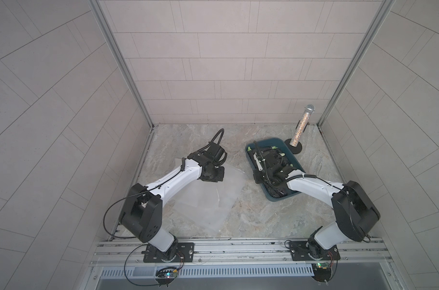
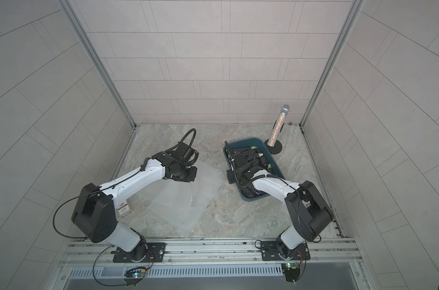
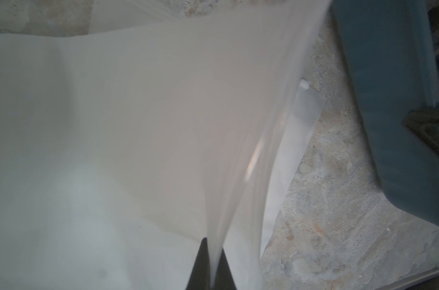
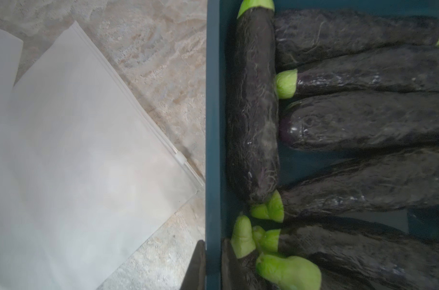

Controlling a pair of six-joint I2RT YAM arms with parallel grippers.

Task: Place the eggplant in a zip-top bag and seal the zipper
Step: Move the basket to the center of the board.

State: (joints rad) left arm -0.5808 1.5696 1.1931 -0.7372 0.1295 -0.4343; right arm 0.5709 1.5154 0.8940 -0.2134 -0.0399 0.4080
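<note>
Pinching the zip-top bag point(image 3: 163, 113), the left gripper point(image 3: 212, 247) is squeezed tight. Right gripper point(image 4: 212, 242) straddles the bin point(image 4: 213, 100) wall beside eggplants point(image 4: 252, 113); squeezing or not, I cannot tell.

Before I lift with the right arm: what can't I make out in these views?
Right gripper: fingertips cut off at the right wrist view's edge, arm covers it in both top views; grip unclear.
Held bag: blurred, left wrist view; open or sealed unclear.
</note>
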